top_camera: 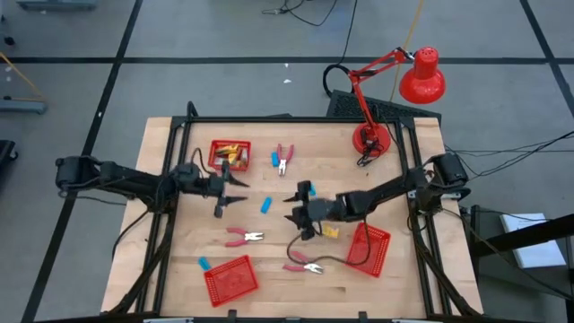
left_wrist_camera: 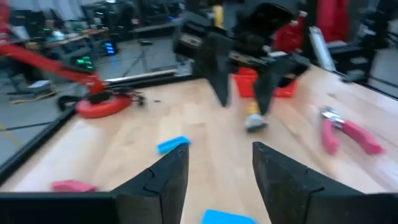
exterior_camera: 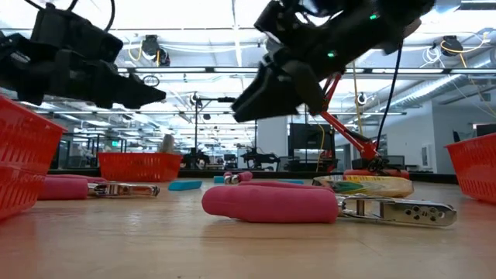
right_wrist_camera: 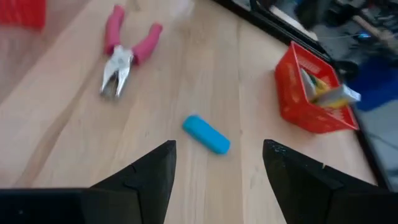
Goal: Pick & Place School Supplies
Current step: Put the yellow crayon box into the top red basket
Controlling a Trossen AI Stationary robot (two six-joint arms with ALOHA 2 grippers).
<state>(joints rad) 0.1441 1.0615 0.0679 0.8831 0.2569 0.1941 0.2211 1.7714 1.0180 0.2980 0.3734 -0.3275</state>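
Your two dark, jointed arms, black cables trailing, each gripper (top_camera: 235, 182) (top_camera: 299, 199) ending in wedge-shaped black fingers (right_wrist_camera: 144, 174).

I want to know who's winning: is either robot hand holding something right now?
No. The left gripper and right gripper both stand open and empty above the table.

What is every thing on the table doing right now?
Left gripper: open, holding nothing, beside the back basket.
Right gripper: open, empty, above a blue block.
Back basket: upright, yellow pieces inside.
Right basket: upright.
Front basket: looks empty.
Pink pliers: lying flat.
Red lamp: standing, head beyond the table edge.
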